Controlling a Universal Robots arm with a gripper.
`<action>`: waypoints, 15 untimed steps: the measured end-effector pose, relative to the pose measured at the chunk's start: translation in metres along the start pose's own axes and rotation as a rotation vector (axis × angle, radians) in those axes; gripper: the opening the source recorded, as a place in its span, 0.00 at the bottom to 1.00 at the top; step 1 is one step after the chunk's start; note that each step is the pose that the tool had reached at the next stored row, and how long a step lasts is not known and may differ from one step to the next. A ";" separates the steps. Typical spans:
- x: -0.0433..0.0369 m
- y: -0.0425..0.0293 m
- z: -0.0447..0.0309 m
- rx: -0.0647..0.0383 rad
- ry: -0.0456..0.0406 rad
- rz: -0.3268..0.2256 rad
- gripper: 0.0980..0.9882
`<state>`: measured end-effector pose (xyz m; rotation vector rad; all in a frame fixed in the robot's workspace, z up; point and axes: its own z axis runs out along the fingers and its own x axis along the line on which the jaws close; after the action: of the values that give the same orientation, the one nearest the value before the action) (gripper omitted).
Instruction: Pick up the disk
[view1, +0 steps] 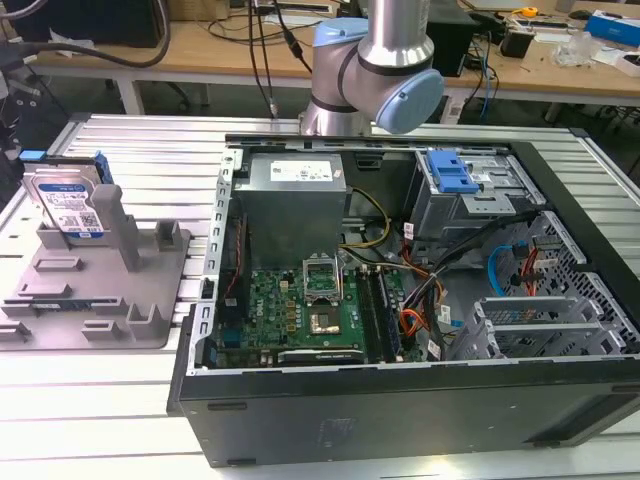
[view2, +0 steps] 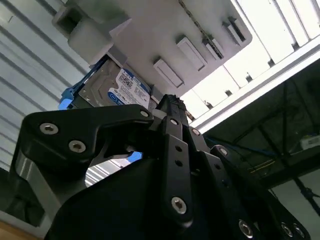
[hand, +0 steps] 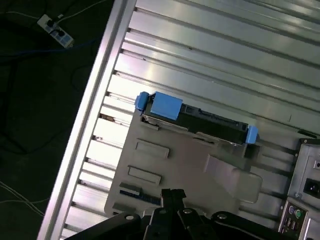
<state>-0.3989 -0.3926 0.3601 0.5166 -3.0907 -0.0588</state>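
Silver ribbed-aluminium table (view1: 120, 400) across the exterior view, wooden workbenches (view1: 200, 55) with cables behind. One disk (view1: 68, 200) at the exterior view's left, upright on edge in the one grey fixture (view1: 100, 290), label facing the camera. One open computer case (view1: 400, 300) just beside the fixture on the exterior view's right, with one blue bracket (view1: 452, 172) inside, well apart from the disk. One arm (view1: 375, 60) behind the case.

First wrist view: same slatted table (hand: 225, 50), dark floor (hand: 30, 125) past its edge, one power strip (hand: 55, 29) on the floor. Disk (hand: 210, 122) seen edge-on, standing at the fixture's (hand: 185, 165) far side, two blue rails, one at each end (hand: 165, 105) (hand: 251, 134). One black gripper (hand: 173, 194) above the fixture's near side, tips pressed together, nothing between them, apart from the disk.

Second wrist view: table slats (view2: 30, 65), pale fixture (view2: 165, 30), disk (view2: 117, 87) against it with label showing. Gripper (view2: 167, 100) closed to a point, empty, tip overlapping the disk's edge in the picture; contact not clear.
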 end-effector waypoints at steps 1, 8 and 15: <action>0.0000 0.0000 0.0001 0.000 0.0013 -0.034 0.01; 0.0000 0.0000 0.0006 0.000 0.0093 -0.245 0.01; 0.0000 -0.0001 0.0011 0.000 0.0153 -0.402 0.01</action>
<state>-0.3989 -0.3927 0.3590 1.1211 -2.9184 -0.0551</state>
